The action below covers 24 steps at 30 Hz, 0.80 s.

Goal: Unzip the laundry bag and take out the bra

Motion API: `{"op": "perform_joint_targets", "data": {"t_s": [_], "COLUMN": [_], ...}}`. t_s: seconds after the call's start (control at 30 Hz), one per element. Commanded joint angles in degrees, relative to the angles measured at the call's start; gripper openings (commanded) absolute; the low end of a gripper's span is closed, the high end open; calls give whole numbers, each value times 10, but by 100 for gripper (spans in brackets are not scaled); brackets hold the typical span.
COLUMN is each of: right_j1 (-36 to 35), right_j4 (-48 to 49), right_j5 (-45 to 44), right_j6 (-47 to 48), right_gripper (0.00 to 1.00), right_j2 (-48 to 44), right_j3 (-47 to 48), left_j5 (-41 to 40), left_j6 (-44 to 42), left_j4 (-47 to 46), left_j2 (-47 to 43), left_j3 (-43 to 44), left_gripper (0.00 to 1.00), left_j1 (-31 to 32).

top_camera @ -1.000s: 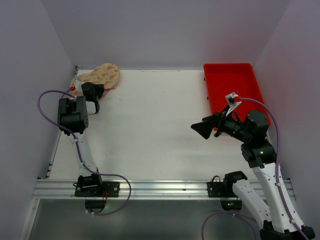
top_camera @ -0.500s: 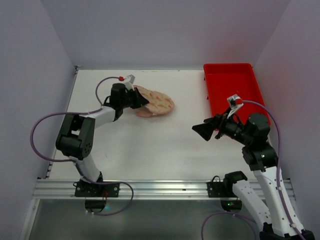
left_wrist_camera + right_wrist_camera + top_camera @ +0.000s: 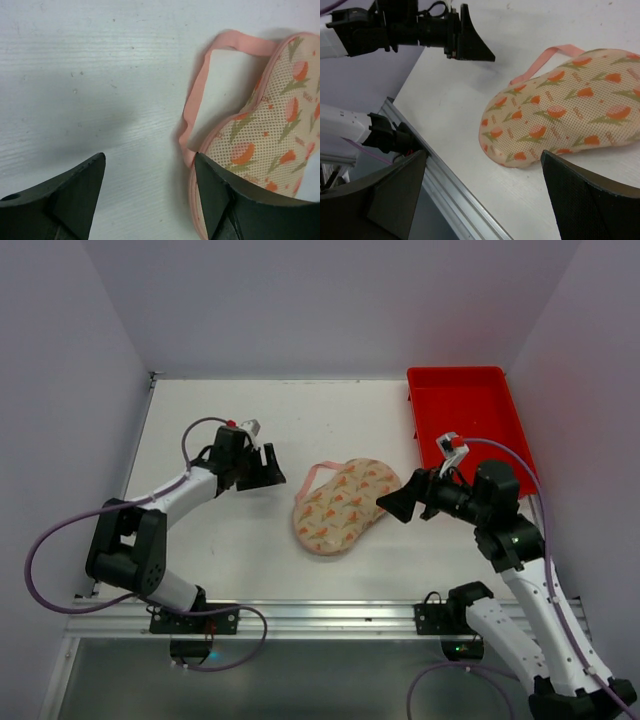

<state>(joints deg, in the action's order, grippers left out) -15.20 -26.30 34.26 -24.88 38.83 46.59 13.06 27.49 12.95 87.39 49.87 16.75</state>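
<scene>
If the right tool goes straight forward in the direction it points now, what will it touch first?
Probably the laundry bag, which lies directly ahead of the open right tool with nothing between them. Height is hard to judge, so the tool might pass just above it.

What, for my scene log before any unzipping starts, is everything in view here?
laundry bag: one, beige with orange and green flower print and pink edging, flat at mid-table between the two grippers
loop strap: one, pink, on the bag's end nearest the left arm, lying on the table
tray: one, red, far right corner
table: one, white
rail: one, silver, along the near edge
left gripper: one, black, open and holding nothing, beside the strap end
right gripper: one, black, open and holding nothing, at the bag's other end
</scene>
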Motion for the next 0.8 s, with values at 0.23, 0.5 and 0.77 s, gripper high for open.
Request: {"op": "perform_joint_targets", "data": {"t_s": [0.23, 0.5, 0.77], "right_j1": [-70, -84, -84], "right_j4": [38, 89, 142], "right_j5": [-111, -189, -215], "right_j6": [-38, -62, -93], "right_gripper": [98, 95, 93], "right_j2": [107, 190, 236], "right_j3": [-45, -76, -104], "left_j5": [42, -41, -37], "left_j6": [118, 205, 299], "left_j4": [-42, -16, -104], "left_j2": [-43, -166, -191], "left_j3": [9, -122, -205], "left_gripper": [74, 72, 66], "left_j1": [39, 118, 215]}}
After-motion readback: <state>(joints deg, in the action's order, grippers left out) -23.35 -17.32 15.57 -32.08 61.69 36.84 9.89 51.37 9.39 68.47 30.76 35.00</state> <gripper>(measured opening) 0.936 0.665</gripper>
